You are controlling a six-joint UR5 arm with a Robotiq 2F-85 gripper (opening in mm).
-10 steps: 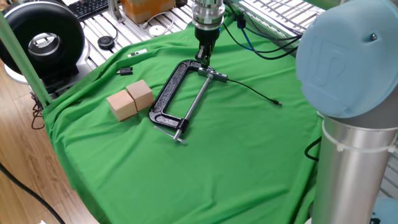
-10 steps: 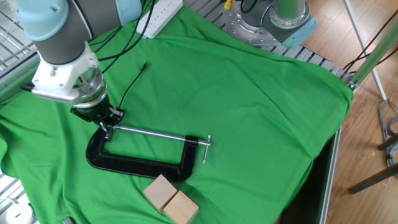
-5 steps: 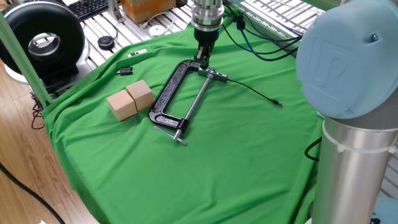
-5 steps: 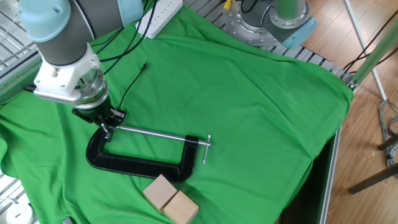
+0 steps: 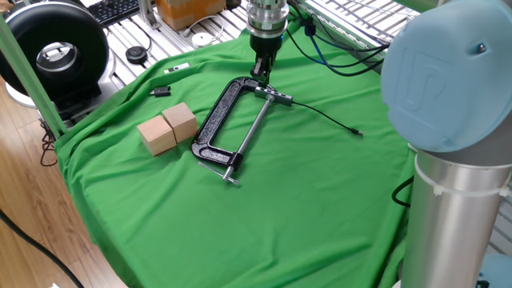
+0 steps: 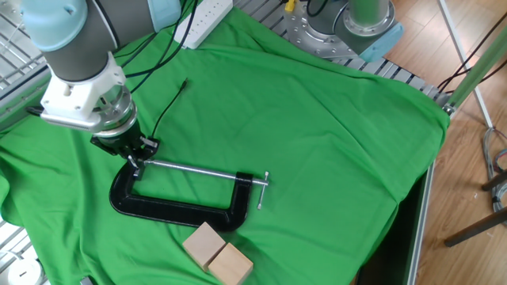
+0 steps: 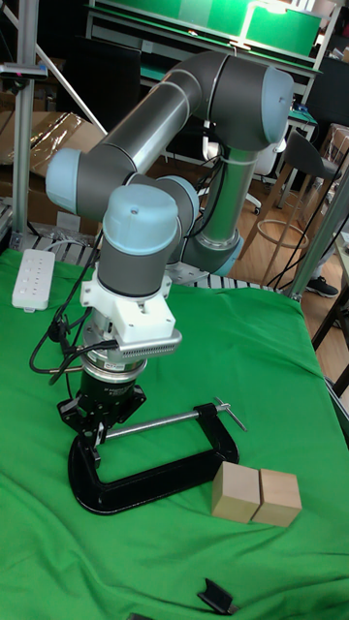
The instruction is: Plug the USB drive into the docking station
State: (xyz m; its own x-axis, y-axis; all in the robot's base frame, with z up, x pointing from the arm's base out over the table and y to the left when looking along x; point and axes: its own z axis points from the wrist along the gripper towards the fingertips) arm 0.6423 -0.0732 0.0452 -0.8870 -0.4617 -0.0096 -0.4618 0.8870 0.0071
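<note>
My gripper (image 5: 262,78) points straight down at the far end of the green cloth, over the fixed jaw of the C-clamp. Its fingers stand close together, shut on the USB drive (image 6: 133,162), which shows only as a small whitish bit at the tips. The docking station (image 5: 278,98), a slim grey adapter, lies right beside the fingertips. Its thin black cable (image 5: 324,117) trails off to a small plug. In the other fixed view my gripper (image 6: 131,157) is at the clamp's left end, and in the tall fixed view my gripper (image 7: 93,428) hides the docking station.
A big black C-clamp (image 5: 218,126) lies under and in front of the gripper. Two wooden blocks (image 5: 166,128) sit side by side near it. A small black piece (image 5: 162,92) and a white tag (image 5: 178,69) lie at the cloth's edge. A white power strip (image 6: 203,19) lies behind.
</note>
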